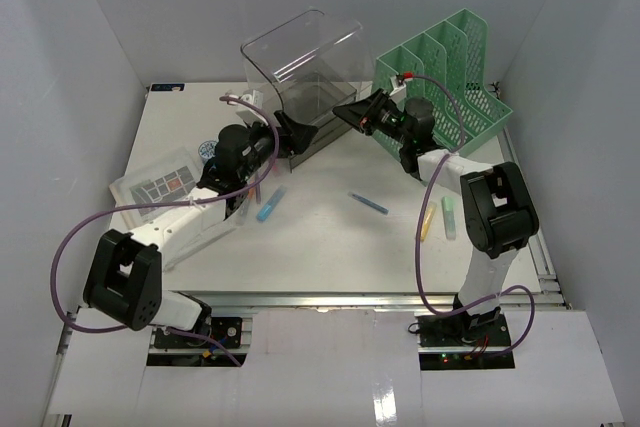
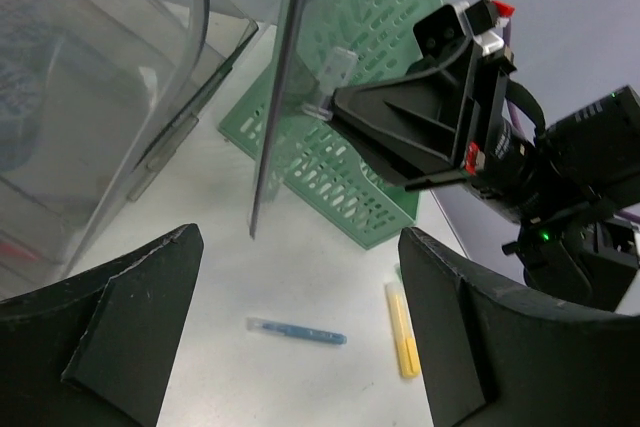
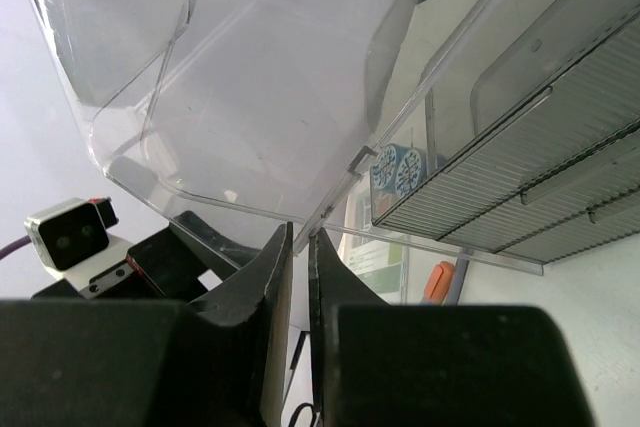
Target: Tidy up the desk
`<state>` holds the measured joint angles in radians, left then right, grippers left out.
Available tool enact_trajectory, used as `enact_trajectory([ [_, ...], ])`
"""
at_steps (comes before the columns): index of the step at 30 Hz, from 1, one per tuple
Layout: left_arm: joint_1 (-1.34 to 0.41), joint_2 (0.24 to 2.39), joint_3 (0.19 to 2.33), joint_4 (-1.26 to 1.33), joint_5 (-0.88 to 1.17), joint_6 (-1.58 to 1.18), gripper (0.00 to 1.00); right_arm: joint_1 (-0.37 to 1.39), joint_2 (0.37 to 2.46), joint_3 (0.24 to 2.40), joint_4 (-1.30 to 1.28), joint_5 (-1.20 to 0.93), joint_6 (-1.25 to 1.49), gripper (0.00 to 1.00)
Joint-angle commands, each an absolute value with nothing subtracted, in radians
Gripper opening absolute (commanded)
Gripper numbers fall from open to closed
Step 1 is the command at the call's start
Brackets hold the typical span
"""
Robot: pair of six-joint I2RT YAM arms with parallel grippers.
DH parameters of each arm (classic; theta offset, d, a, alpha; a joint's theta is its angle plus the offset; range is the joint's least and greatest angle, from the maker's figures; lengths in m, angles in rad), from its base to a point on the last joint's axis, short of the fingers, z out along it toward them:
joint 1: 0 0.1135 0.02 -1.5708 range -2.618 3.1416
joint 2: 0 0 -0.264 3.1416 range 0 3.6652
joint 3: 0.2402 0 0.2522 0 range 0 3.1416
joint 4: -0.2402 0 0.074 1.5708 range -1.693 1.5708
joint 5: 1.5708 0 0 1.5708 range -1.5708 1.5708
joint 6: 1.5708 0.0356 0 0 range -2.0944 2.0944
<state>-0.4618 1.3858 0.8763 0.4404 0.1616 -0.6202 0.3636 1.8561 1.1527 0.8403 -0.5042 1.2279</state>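
The desk (image 1: 330,257) spreads white from the arm bases to the back wall and lies under both claws. On its near half, back toward the bases from the right claw (image 1: 346,113), a yellow highlighter (image 1: 427,222) and a green highlighter (image 1: 449,217) lie side by side, near each other but not touching. A blue pen (image 1: 369,203) lies nearer than both claws, roughly between them. A blue highlighter (image 1: 270,205) lies just behind the left claw (image 1: 293,134), beside its forearm. A clear packet (image 1: 152,183) of small items sits well out to that claw's left.

The left claw hangs with its fingers (image 2: 120,327) wide apart, holding nothing. Its tips face the clear smoky drawer box (image 1: 305,62).

The right claw is just to the right of the left one. Its fingers (image 3: 255,287) are pressed almost together, clamped on the small clear handle (image 2: 333,72) of the drawer front (image 2: 278,97). This thin panel stands out from the box body.

Beyond the right claw and to its right, a green mesh file rack (image 1: 450,77) stands at the desk's far side, just beside the box.
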Motion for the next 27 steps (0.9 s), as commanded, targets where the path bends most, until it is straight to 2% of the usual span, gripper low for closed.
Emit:
enact_trajectory([
  [1, -0.480, 1.423, 0.979, 0.439, 0.116, -0.578, 0.88, 0.344, 1.786, 1.140, 0.917, -0.521, 1.210, 0.08],
  [8, -0.483, 1.452, 1.018, 0.408, 0.089, -0.566, 0.79, 0.345, 1.767, 1.132, 0.927, -0.526, 1.227, 0.08],
  [11, -0.483, 1.473, 1.031, 0.410, 0.126, -0.576, 0.62, 0.349, 1.767, 1.126, 0.928, -0.529, 1.230, 0.08],
  [14, -0.485, 1.485, 1.050, 0.420, 0.171, -0.598, 0.37, 0.351, 1.774, 1.129, 0.933, -0.537, 1.230, 0.09],
  [16, -0.484, 1.489, 1.059, 0.422, 0.188, -0.609, 0.24, 0.352, 1.785, 1.133, 0.948, -0.551, 1.238, 0.12],
  [18, -0.484, 1.492, 1.073, 0.409, 0.193, -0.616, 0.13, 0.354, 1.810, 1.142, 0.991, -0.574, 1.255, 0.19],
  [19, -0.484, 1.490, 1.080, 0.401, 0.191, -0.618, 0.09, 0.353, 1.820, 1.144, 1.012, -0.596, 1.267, 0.27],
  [22, -0.483, 1.477, 1.091, 0.377, 0.164, -0.620, 0.01, 0.354, 1.835, 1.142, 1.047, -0.638, 1.272, 0.61],
  [25, -0.480, 1.447, 1.098, 0.350, 0.115, -0.622, 0.00, 0.353, 1.826, 1.103, 1.112, -0.694, 1.250, 0.75],
  [27, -0.475, 1.426, 1.100, 0.338, 0.095, -0.627, 0.00, 0.353, 1.809, 1.075, 1.131, -0.733, 1.219, 0.79],
])
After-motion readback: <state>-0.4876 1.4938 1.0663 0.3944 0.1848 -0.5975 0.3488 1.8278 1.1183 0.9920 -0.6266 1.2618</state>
